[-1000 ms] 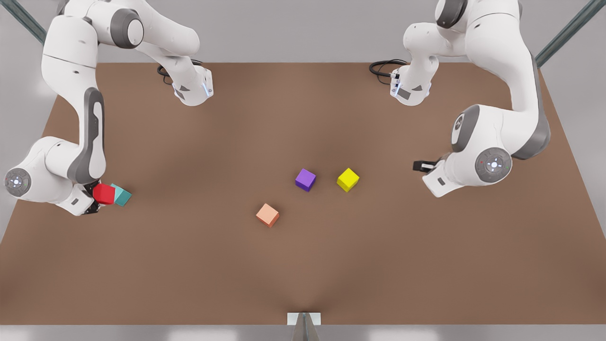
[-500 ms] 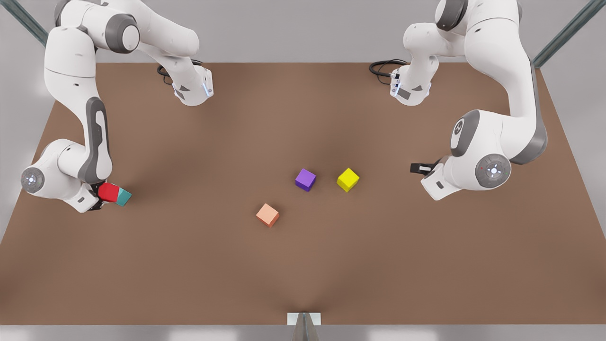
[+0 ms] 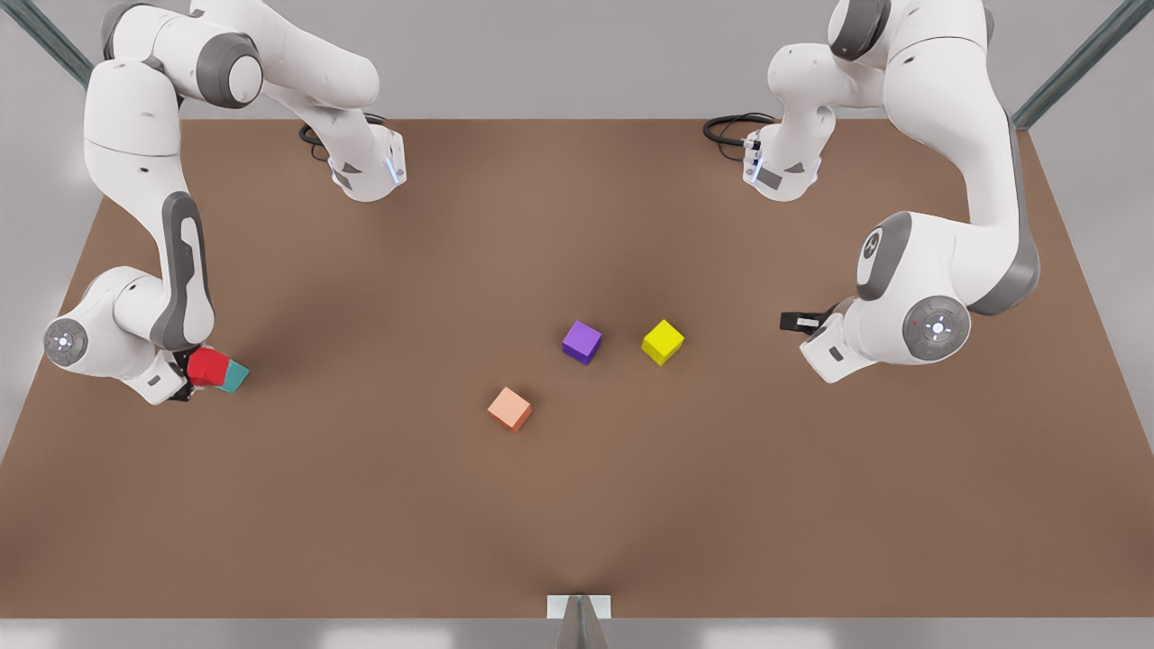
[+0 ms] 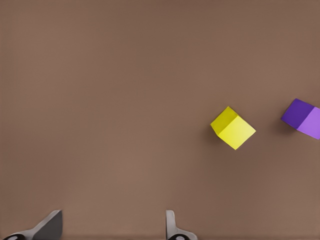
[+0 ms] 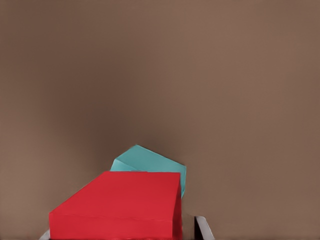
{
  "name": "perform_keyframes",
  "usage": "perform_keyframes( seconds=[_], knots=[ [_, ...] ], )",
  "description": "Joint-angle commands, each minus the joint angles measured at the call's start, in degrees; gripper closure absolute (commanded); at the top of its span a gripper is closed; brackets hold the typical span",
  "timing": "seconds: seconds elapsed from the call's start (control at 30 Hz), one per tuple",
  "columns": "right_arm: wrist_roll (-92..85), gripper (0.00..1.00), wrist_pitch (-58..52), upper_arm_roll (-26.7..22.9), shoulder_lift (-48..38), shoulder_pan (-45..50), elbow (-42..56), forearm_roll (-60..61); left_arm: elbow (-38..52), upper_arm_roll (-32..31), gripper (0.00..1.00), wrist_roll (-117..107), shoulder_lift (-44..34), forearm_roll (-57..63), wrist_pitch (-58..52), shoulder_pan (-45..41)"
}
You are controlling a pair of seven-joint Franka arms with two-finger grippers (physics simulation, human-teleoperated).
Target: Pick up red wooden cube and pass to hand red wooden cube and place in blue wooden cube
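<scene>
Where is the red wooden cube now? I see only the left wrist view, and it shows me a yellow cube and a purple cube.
Observer: The right end effector is shut on the red wooden cube, near the table's edge on the front view's left.
Operator: Is it near the blue wooden cube?
Observer: Yes. The blue wooden cube lies partly hidden behind the red one. I cannot tell whether they touch.
Operator: Is there any other cube on the table?
Observer: Yes, a salmon-orange cube lies apart from the purple cube, toward the front view's lower left.
</scene>
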Motion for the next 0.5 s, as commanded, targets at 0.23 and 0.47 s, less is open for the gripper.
perform_keyframes(
  seconds=[0.23,0.47],
  knots=[
    [0.3,0.00,-2.7,0.0,-0.7,0.1,0.1,0.4,0.0,0.0,0.00,-0.3,0.0,0.0,0.0,0.0],
    [0.8,0.00,-7.1,0.0,-1.8,0.3,0.9,0.4,0.7,-0.1,0.00,-0.5,0.0,0.2,0.1,-0.2]
  ],
)
